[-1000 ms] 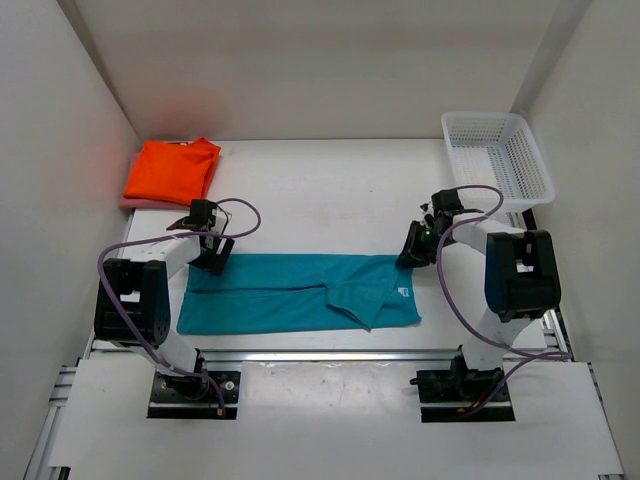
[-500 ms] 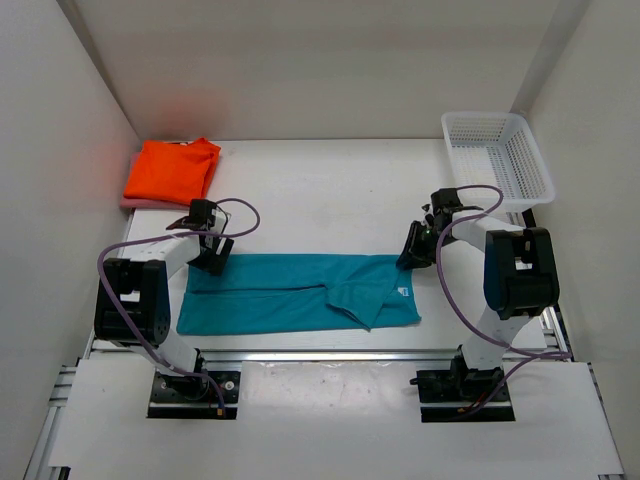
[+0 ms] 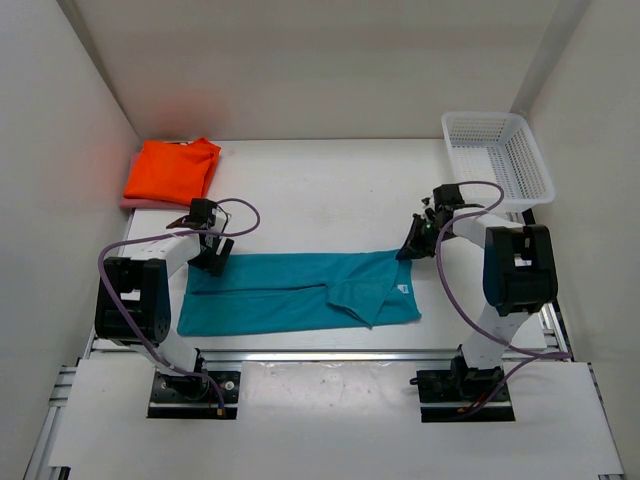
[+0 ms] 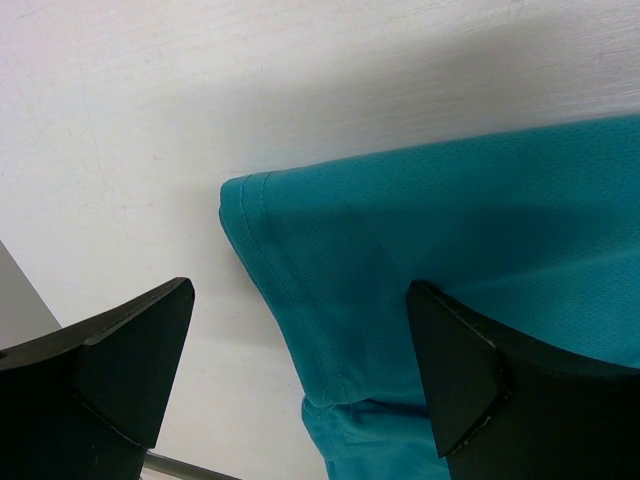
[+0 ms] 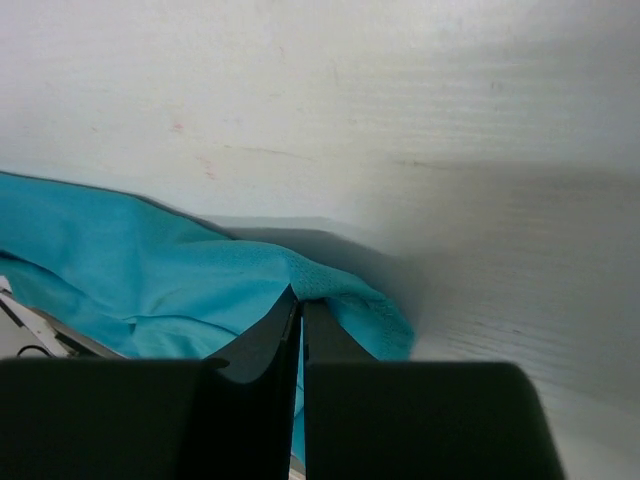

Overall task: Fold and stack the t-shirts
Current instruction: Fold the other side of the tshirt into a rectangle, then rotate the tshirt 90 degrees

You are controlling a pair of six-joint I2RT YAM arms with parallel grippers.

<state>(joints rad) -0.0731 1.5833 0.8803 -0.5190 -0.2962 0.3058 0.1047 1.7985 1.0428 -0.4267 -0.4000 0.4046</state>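
Right wrist view: my right gripper [image 5: 300, 305] is clenched on the far right corner of the teal shirt [image 3: 290, 295], spread along the near side. My left gripper [image 4: 300, 300] gapes astride its far left corner. Advise: clamp left, lift both level.

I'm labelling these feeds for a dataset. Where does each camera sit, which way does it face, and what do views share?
Top external: above and behind the arms, looking down on the table, showing both arms, left pincer, right pincer.
Left wrist: on the left arm, facing a corner of the teal t-shirt between its open fingers.
Right wrist: on the right arm, facing the shirt's edge pinched in its shut pincer.
Shared: all see the teal t-shirt; only the top view shows the orange t-shirt and basket.
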